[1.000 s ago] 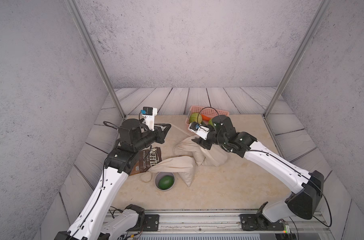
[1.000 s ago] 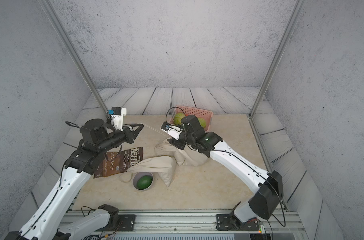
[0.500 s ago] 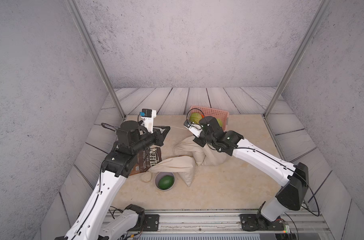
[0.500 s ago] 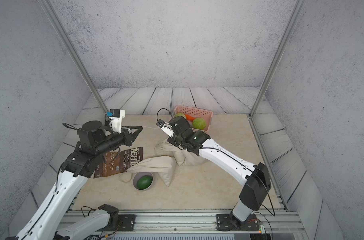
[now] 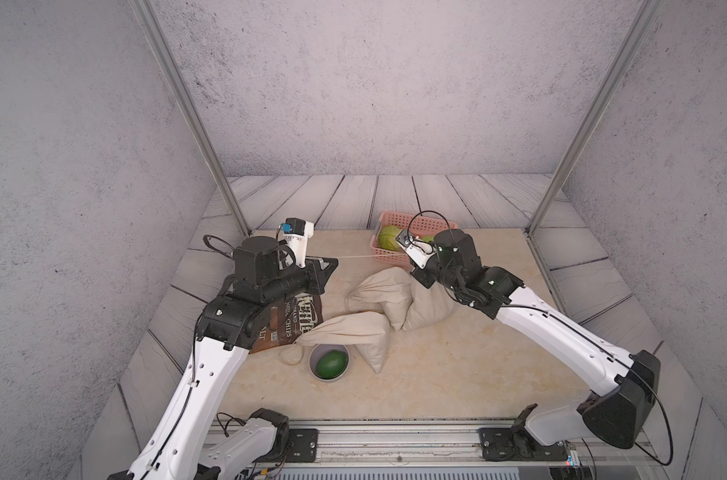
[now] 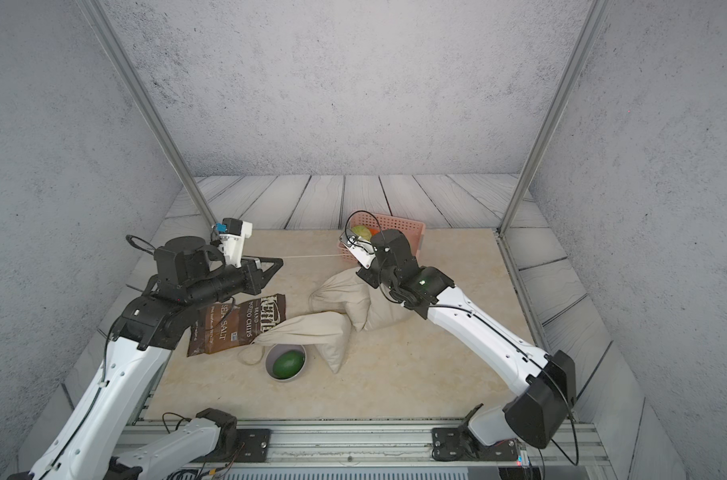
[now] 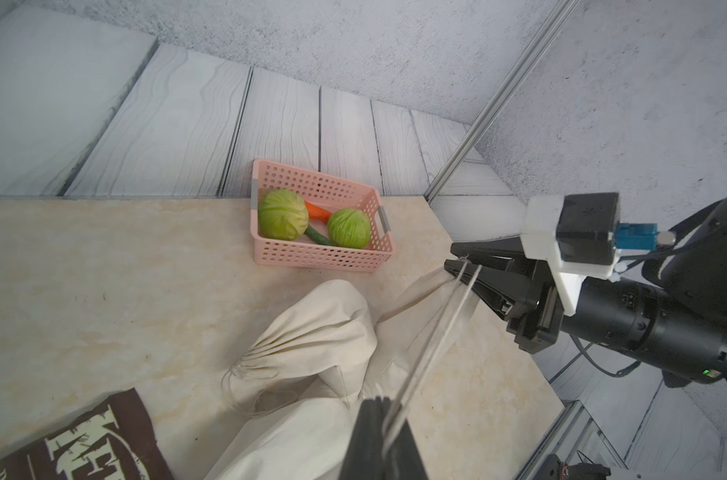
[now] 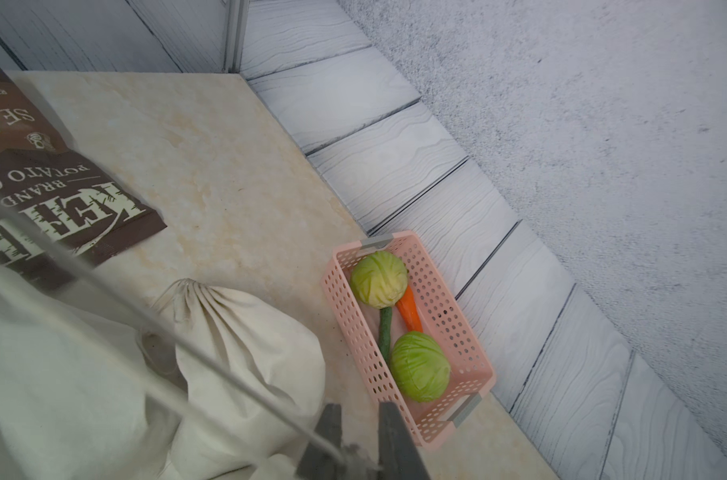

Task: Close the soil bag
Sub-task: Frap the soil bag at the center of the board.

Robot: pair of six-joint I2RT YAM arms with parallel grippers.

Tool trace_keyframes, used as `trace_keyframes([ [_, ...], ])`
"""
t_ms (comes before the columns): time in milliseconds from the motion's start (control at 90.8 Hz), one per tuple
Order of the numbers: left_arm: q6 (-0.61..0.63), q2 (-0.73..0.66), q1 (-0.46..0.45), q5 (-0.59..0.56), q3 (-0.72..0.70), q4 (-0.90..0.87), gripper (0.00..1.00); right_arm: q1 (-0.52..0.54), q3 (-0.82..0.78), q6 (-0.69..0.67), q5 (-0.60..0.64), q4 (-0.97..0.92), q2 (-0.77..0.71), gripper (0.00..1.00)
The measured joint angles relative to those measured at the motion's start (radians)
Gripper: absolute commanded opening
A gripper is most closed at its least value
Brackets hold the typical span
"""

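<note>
Since half a second ago right claw (image 7: 456,257) is drawing away from left claw (image 5: 333,262), which is staying put | step: cinching; left claw is clamping drawstring (image 5: 355,257), right claw is pinching its far end, cord running taut | next, likely: pulling claws further apart, evenly | soil bag (image 5: 395,295) is lying on the middle of the desk (image 5: 436,365), cream, twisted, mouth (image 7: 249,365) puckering nearly shut

Cream bag (image 5: 395,291) with pale string (image 5: 353,257). At nine o'clock, brown chip packet (image 5: 299,324) with cream lettering. At twelve, pink perforated basket (image 7: 311,257), green cabbages (image 7: 282,214), orange carrot (image 7: 318,211). At six, green avocado (image 5: 331,363), grey bowl (image 5: 312,368).
</note>
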Motion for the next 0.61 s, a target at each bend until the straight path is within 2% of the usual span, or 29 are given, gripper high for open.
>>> trace_keyframes([
  [209, -0.007, -0.003, 0.012, -0.001, -0.023, 0.027, 0.0, -0.043, -0.137, 0.0, 0.035, 0.09, -0.035, 0.26],
  [341, -0.016, -0.019, 0.051, -0.055, -0.074, 0.016, 0.0, -0.134, -0.207, 0.027, 0.12, 0.028, 0.039, 0.16],
  [451, -0.017, -0.021, 0.063, -0.088, -0.079, 0.004, 0.0, -0.157, -0.195, 0.036, 0.158, -0.04, 0.055, 0.08],
  [605, -0.016, -0.025, 0.074, -0.102, -0.071, 0.016, 0.0, -0.164, -0.142, 0.043, 0.168, -0.072, 0.018, 0.07],
])
